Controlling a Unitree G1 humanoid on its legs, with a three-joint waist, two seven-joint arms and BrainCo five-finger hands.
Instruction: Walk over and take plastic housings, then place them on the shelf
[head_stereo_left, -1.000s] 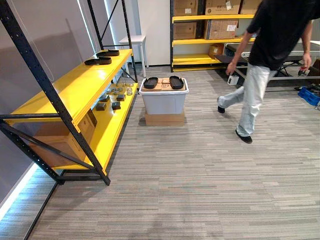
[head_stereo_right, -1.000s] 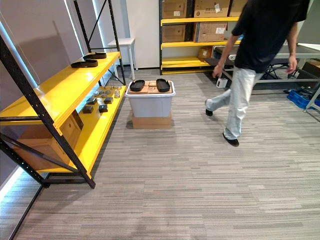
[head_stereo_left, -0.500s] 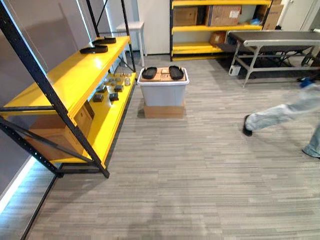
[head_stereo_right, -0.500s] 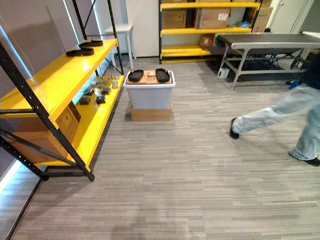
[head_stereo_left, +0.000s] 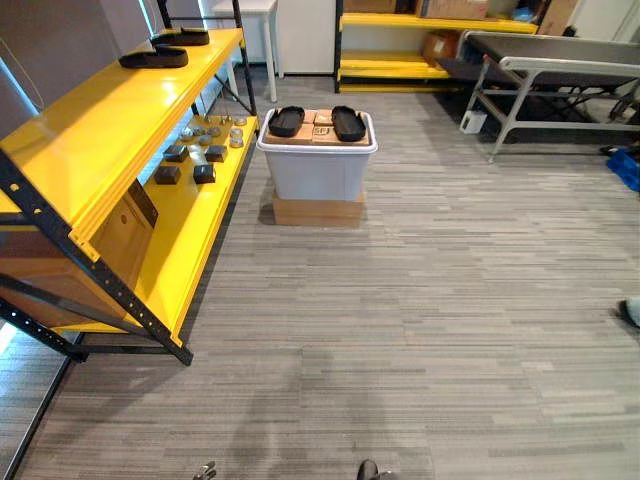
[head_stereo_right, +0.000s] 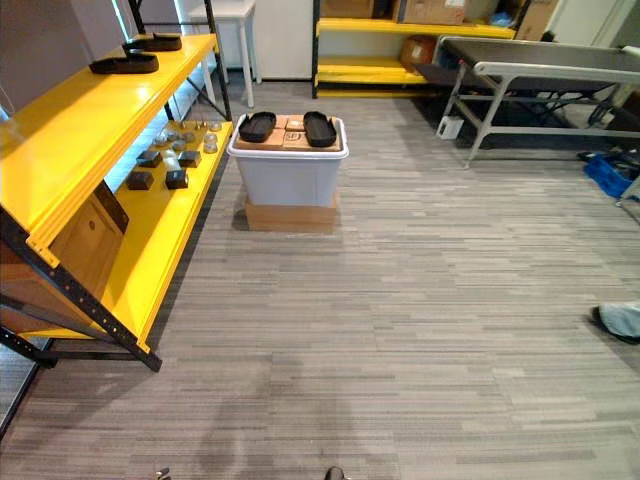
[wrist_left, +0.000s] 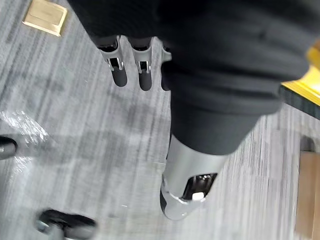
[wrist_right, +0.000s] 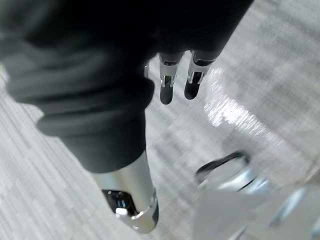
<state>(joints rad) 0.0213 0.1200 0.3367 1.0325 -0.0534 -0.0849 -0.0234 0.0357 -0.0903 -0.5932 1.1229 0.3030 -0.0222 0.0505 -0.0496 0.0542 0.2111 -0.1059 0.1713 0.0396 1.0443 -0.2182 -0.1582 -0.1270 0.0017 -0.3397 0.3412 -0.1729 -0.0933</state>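
Observation:
Two black plastic housings lie side by side on cardboard boxes in a white bin, which stands on a flat cardboard box on the floor ahead. Two more black housings rest on the top board of the yellow shelf at the left. My left hand hangs over the grey floor with straight fingers and holds nothing. My right hand hangs the same way, fingers straight and empty.
Small dark parts and jars sit on the shelf's lower board, with a cardboard box beneath the top board. A metal table and another yellow rack stand at the back. A person's shoe shows at the right edge.
The camera has moved forward and tipped down, so the bin and shelf look nearer. The person has walked off to the right; just a shoe is left in view.

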